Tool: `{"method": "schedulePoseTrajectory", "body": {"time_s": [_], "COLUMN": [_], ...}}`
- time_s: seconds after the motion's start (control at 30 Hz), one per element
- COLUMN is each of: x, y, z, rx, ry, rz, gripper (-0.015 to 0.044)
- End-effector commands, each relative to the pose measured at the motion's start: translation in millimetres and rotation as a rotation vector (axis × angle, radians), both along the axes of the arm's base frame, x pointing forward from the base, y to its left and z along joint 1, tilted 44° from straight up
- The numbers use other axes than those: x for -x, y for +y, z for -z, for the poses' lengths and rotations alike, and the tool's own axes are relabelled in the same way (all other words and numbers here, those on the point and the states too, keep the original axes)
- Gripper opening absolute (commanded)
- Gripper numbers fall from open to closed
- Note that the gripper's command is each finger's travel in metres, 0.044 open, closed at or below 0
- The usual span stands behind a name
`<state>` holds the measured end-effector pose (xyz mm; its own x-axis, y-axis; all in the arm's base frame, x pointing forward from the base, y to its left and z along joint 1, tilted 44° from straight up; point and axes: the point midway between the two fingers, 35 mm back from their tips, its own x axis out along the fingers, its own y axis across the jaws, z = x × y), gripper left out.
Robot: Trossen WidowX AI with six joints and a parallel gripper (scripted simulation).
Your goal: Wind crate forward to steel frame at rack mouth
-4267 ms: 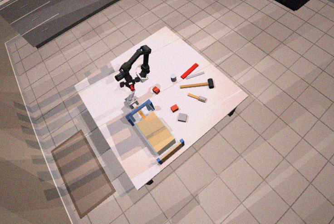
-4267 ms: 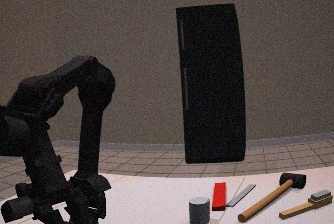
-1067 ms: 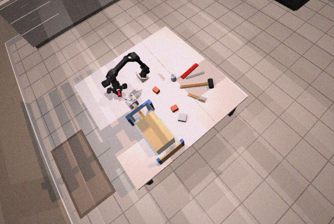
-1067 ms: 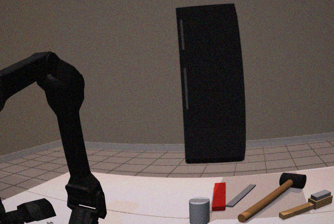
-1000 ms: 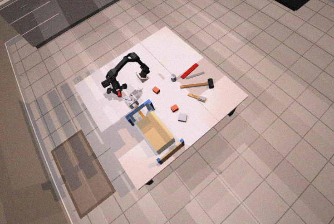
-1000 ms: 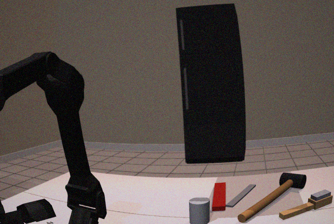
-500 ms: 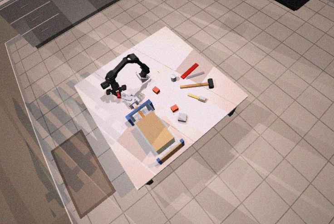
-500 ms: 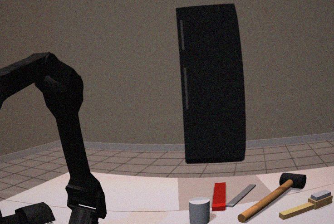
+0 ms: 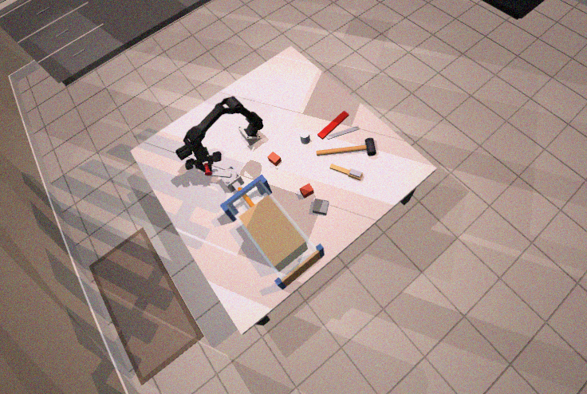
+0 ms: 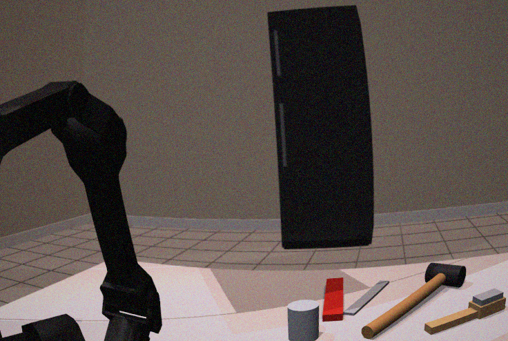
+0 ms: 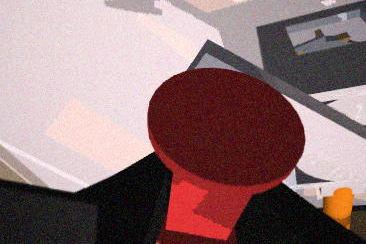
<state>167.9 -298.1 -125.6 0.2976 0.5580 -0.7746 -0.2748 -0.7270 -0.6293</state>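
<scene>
My gripper [image 9: 206,167] is shut on the red knob [image 9: 208,168] [image 11: 225,125] of the winch handle, at the bench's left side. The handle's grey crank arm [image 9: 222,172] [image 11: 280,86] runs from the knob to the dark grey winch [image 9: 234,179] [image 11: 312,67]. An orange strap [image 9: 247,199] [image 11: 338,203] leads from the winch through the blue steel frame [image 9: 242,191] to the tan crate [image 9: 271,230]. The crate sits flat inside the clear-panelled cubby, its front a little behind the frame. In the wrist view my fingers show on either side of the knob's stem.
Two red blocks [image 9: 274,158] [image 9: 306,189] and a grey block [image 9: 320,206] lie right of the cubby. Further right are a grey cylinder [image 9: 305,138] [image 10: 303,319], a red bar [image 9: 332,124] [image 10: 333,298], a steel ruler [image 9: 343,132] [image 10: 366,297], a mallet [image 9: 348,148] [image 10: 406,306] and a brush [image 9: 346,171] [image 10: 466,310].
</scene>
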Motion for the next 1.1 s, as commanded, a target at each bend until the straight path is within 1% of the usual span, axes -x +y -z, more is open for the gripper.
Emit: {"method": "schedulePoseTrajectory", "body": {"time_s": [0.0, 1.07], "x": [-20.2, -57.1], "y": [-4.0, -7.9], "z": [8.4, 16.6], "rx": [0.021, 0.022], "ry": [-0.028, -0.031], "rz": [-0.016, -0.016], "gripper": [0.0, 0.0]}}
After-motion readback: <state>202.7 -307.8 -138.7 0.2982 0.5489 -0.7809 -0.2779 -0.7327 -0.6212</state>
